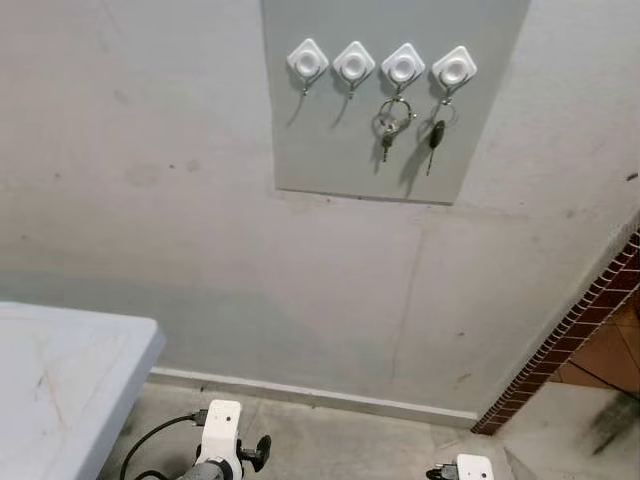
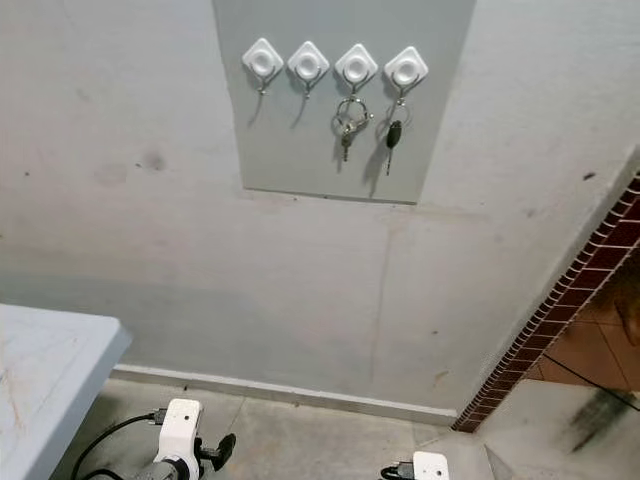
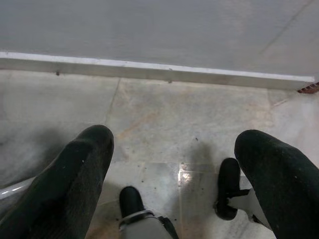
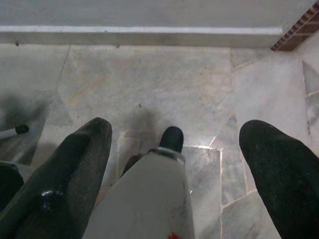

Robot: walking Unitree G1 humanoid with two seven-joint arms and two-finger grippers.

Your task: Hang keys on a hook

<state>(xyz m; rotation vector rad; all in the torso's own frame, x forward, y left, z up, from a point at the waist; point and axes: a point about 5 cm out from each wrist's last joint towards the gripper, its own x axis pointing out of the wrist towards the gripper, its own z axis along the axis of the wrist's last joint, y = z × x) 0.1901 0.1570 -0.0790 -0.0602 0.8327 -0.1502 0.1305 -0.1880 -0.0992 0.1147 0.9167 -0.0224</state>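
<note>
Both the left gripper and right gripper hang low with jaws spread and empty, far below the silver keys on a ring already on a white diamond-shaped wall hook; hanging looks done, so retreat is likely next.

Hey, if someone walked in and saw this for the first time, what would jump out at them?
Probably the row of four white hooks on a grey panel high on the wall, with a bunch of keys on the third and a black-headed key on the fourth. Below, both grippers hang open over the stone floor, holding nothing.
</note>
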